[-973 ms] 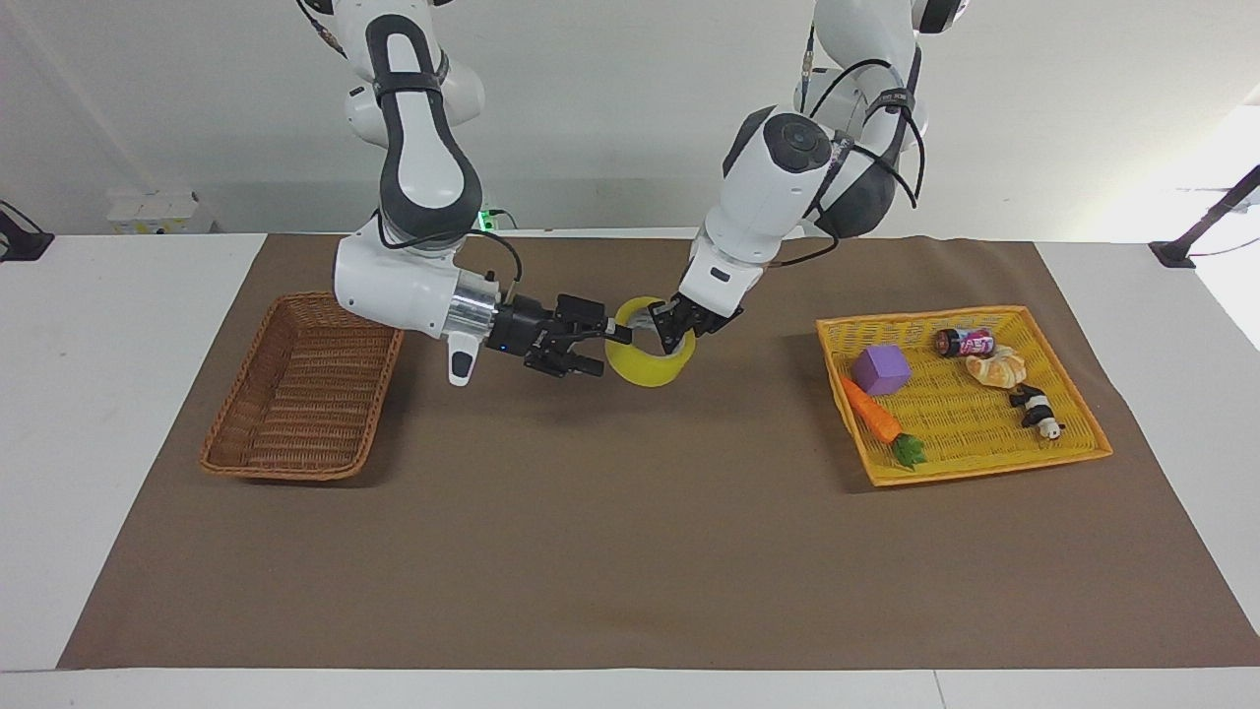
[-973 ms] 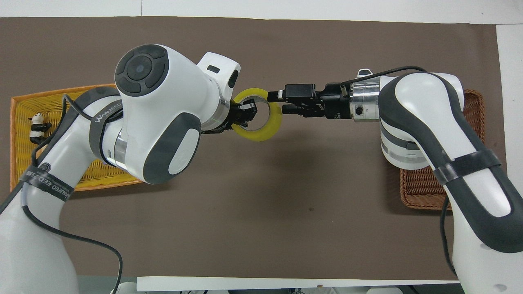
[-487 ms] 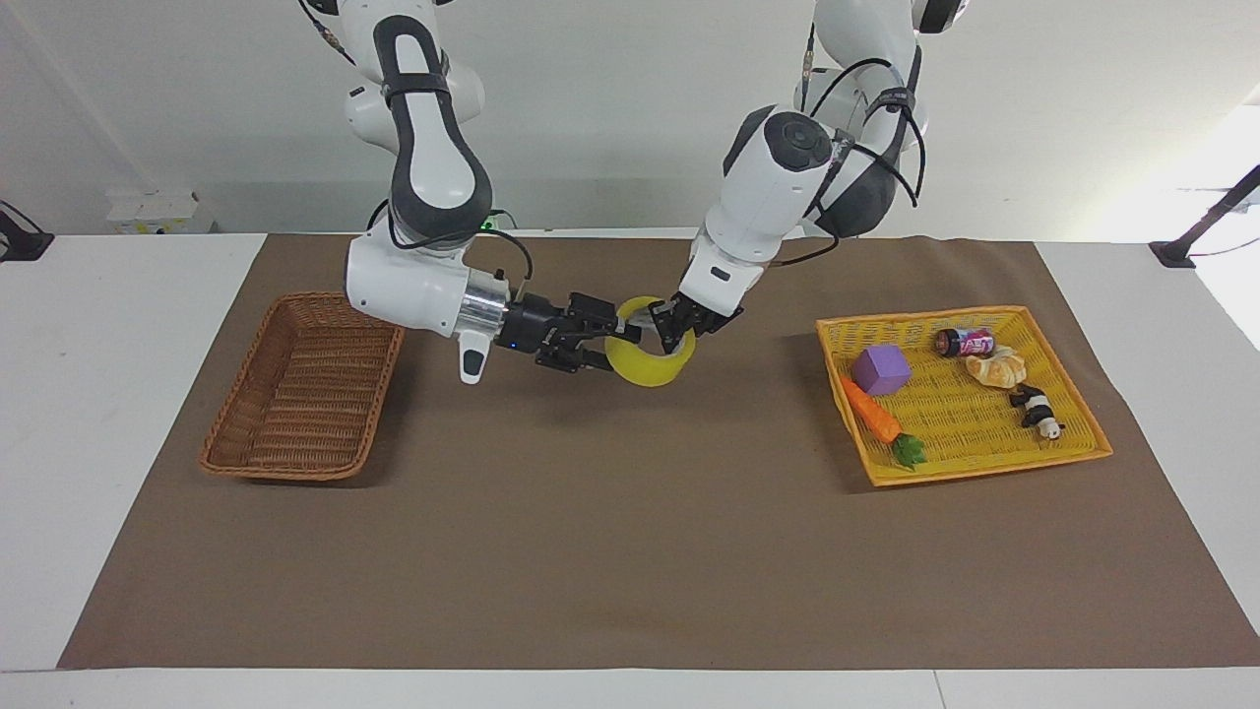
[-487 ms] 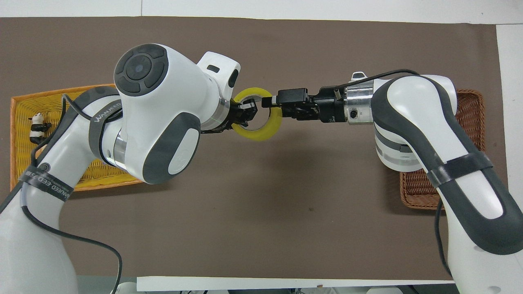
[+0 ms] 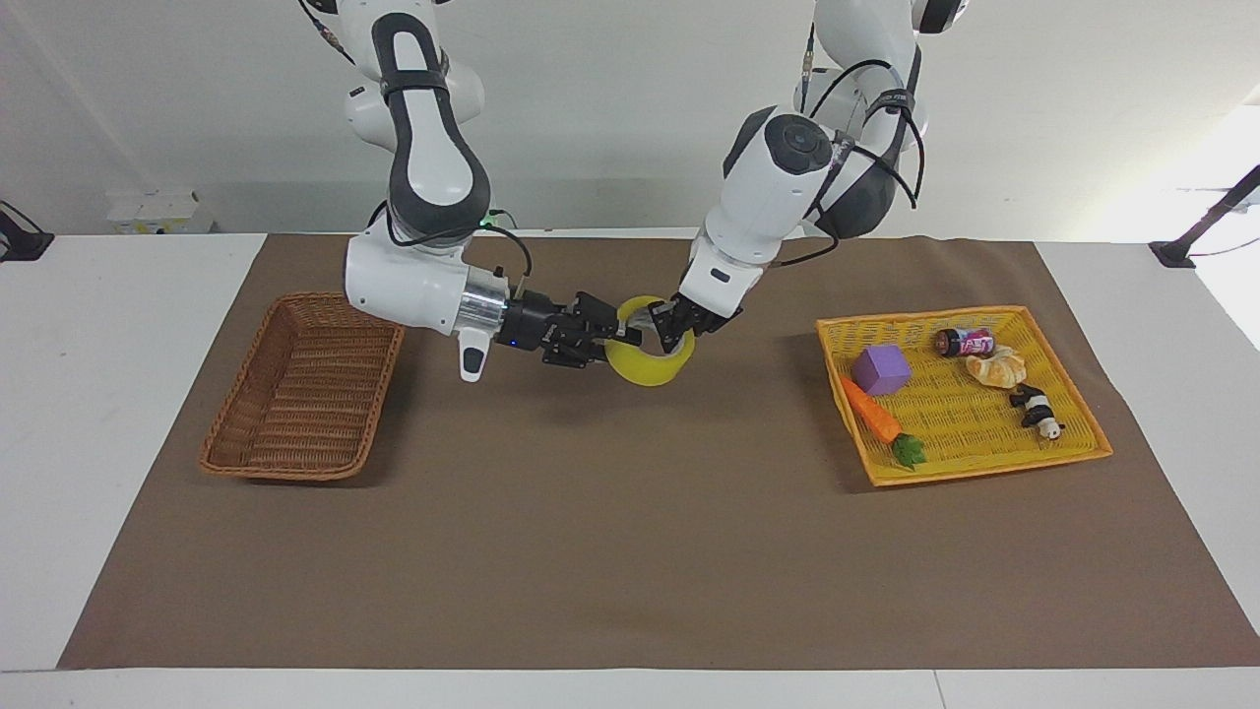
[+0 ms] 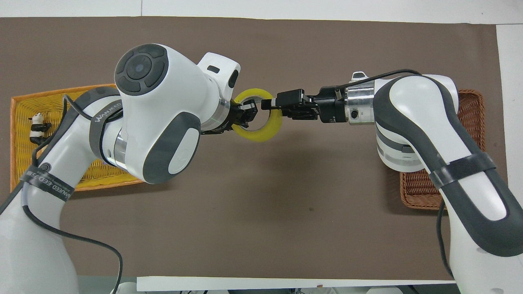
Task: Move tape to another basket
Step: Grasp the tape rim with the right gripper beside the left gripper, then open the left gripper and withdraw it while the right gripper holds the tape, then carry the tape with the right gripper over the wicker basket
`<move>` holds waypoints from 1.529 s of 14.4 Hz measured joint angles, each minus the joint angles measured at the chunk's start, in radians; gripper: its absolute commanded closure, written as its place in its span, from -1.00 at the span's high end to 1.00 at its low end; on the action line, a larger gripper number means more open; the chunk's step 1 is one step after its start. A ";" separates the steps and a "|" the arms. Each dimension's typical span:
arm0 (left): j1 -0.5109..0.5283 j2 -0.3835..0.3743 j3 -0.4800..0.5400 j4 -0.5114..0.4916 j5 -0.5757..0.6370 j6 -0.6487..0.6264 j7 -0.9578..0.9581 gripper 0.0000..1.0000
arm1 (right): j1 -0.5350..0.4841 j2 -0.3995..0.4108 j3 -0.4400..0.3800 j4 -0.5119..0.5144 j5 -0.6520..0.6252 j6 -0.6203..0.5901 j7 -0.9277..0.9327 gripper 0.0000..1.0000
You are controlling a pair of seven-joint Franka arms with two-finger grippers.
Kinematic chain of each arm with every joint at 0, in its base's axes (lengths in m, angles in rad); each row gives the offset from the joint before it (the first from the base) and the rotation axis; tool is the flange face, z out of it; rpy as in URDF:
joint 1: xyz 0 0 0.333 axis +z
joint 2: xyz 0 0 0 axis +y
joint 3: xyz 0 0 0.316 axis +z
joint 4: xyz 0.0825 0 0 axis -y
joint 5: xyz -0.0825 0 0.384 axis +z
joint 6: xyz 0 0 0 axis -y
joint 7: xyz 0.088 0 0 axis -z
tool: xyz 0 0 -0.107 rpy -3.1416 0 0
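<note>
Tape: the tape (image 5: 650, 356) hangs in the air over the middle of the brown mat (image 5: 630, 551), clear of the surface, its hole facing mostly up and tipped a little.
Left gripper: the left gripper (image 5: 677, 333) pinches the ring's wall on the side toward the left arm's end; in the overhead view it sits at about 9 o'clock on the ring, one finger inside the hole.
Right gripper: the right gripper (image 5: 612, 338) lies nearly level, pointing along the table; in the overhead view its fingers straddle the ring's wall at about 2 o'clock. I cannot tell whether they have pressed onto the wall.
Key relation: the tape lies straight ahead of the right gripper, between the two grippers; both are at it. The basket (image 5: 300, 399) sits at the right arm's end, so I judge the handover goes to the right arm.
Yellow tray: the yellow tray (image 5: 1073, 455) at the left arm's end holds small toys, well apart from the tape.
Change: against a second ago, the tape and left gripper have barely shifted; whether the right gripper has closed onto the ring's wall I cannot tell.
</note>
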 measured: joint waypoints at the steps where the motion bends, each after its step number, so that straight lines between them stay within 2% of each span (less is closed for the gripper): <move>1: 0.000 0.000 0.000 0.000 0.000 0.000 0.000 -0.57 | 0.000 0.000 0.000 0.000 0.000 0.000 0.000 -1.00; 2: 0.000 0.000 0.000 0.000 0.000 0.000 0.000 0.67 | 0.000 0.000 0.000 0.000 0.000 0.000 0.000 -1.00; 3: 0.000 0.000 0.000 0.000 0.000 0.000 0.000 1.00 | 0.000 0.000 0.000 0.000 0.000 -0.001 0.000 -1.00; 7: 0.000 -0.005 0.002 0.030 0.001 -0.009 0.001 1.00 | -0.002 -0.001 -0.003 -0.001 0.001 -0.003 0.004 -1.00; 11: 0.048 -0.066 0.022 0.111 0.006 -0.139 0.002 0.99 | -0.008 0.002 -0.007 -0.010 0.001 -0.015 0.004 -1.00; 13: 0.119 -0.110 0.026 0.117 0.010 -0.198 0.014 0.99 | -0.013 0.002 -0.008 -0.010 0.001 -0.019 0.004 -1.00; 16: 0.262 -0.150 0.032 0.117 0.015 -0.284 0.167 0.99 | -0.015 0.002 -0.008 -0.010 0.001 -0.028 0.004 -1.00; 20: 0.455 -0.153 0.036 0.115 0.094 -0.328 0.402 0.99 | -0.021 0.002 -0.010 -0.010 -0.009 -0.034 0.004 -1.00; 22: 0.523 -0.153 0.036 0.115 0.143 -0.329 0.499 0.99 | -0.069 0.002 -0.011 -0.007 -0.089 -0.078 0.004 -1.00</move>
